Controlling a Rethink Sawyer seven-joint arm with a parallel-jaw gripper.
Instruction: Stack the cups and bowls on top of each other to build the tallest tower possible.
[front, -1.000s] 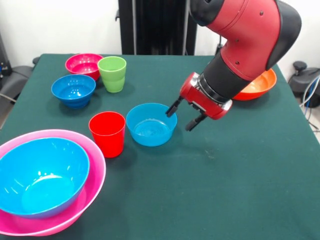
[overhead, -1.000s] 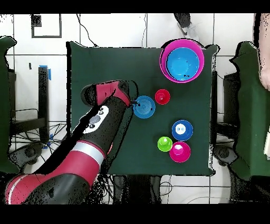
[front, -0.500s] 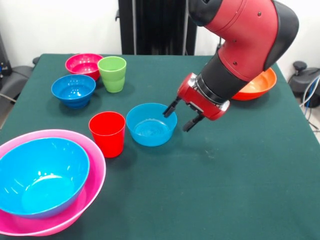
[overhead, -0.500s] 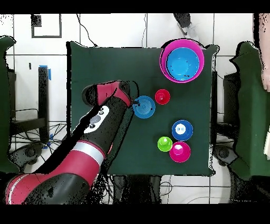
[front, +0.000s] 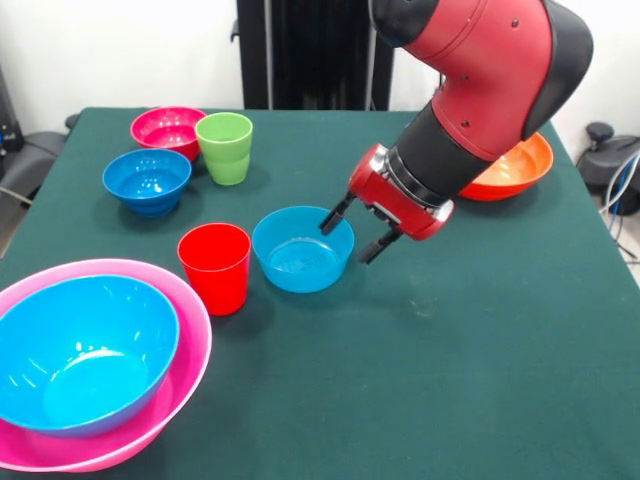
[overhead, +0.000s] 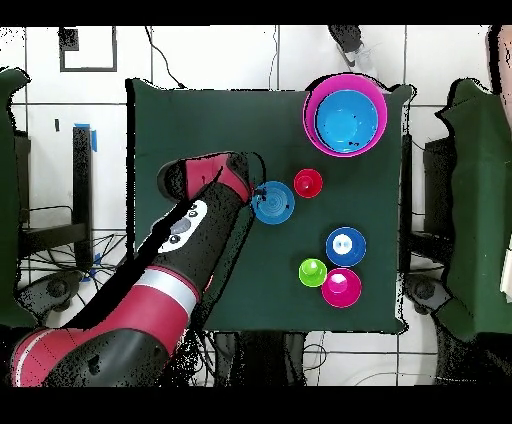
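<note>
**Tower barely started, gripper at small blue bowl**

Done: large blue bowl nested in the hot-pink bowl, near left corner of the surface. Everything else stood loose. The gripper hung with fingers spread astride the right rim of the small blue bowl, holding nothing. Red cup sat just left of it, tight. Near right was open.

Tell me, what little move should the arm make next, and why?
Probably ease down a touch: the open gripper straddles the right rim of the small blue bowl, one finger over the inside and one outside, not yet closed on it.
</note>
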